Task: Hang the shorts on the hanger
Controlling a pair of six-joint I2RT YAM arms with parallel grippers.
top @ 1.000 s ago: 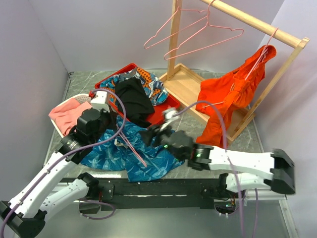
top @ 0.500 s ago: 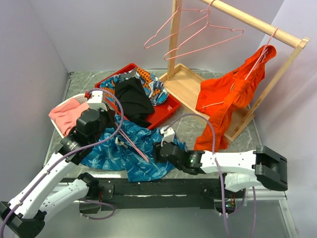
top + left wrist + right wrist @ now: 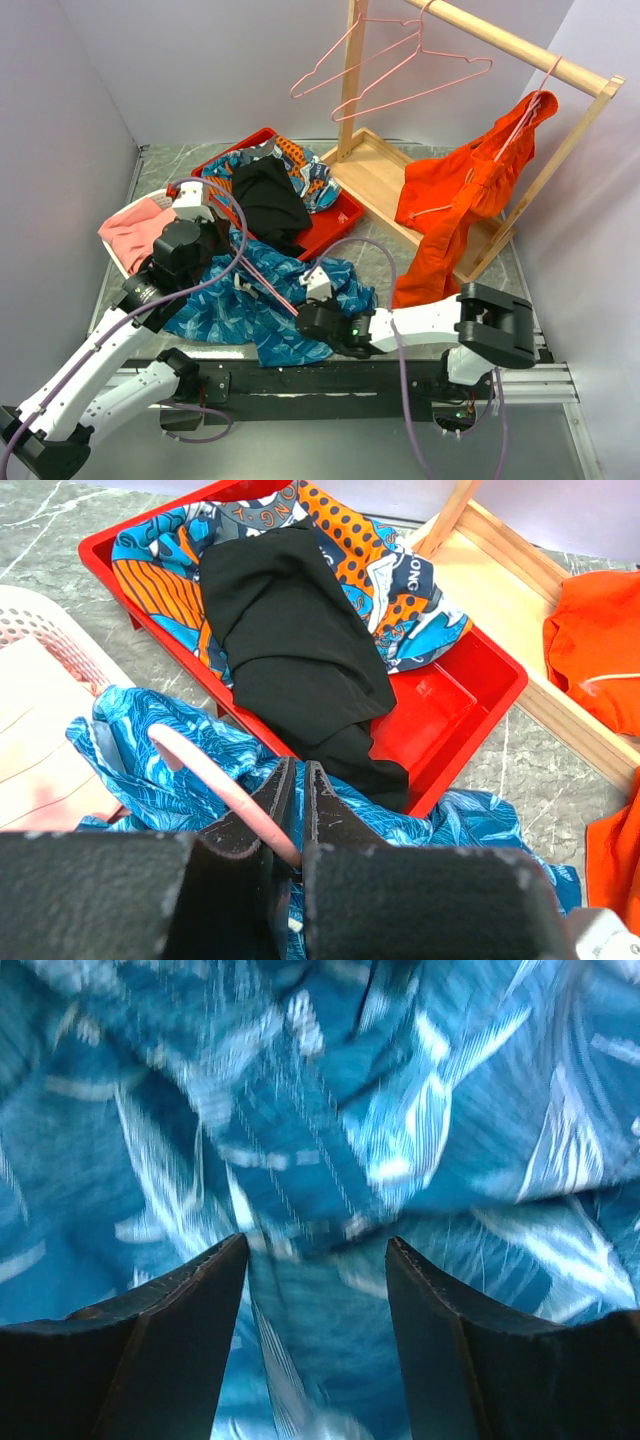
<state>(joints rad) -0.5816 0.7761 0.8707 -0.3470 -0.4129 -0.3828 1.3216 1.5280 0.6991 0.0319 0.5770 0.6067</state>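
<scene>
Shorts (image 3: 225,310) lay crumpled lower centre-left in the overhead view. Right gripper (image 3: 315,1245) was poised at their right edge, jaws apart, holding nothing. Left gripper (image 3: 299,780) clamped the hanger (image 3: 215,780), whose wire slanted down-right across the fabric.

The left gripper (image 3: 297,798) pinched tight, right gripper (image 3: 317,1255) (low) spread

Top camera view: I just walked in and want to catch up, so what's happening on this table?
Two robot arms are working on getting shorts onto a hanger. The left gripper is shut on a pink wire hanger, holding it over the blue shorts, which lie crumpled on the table. The right gripper is open, low over the fabric, gripping nothing. The shorts are not on the hanger yet.
</scene>
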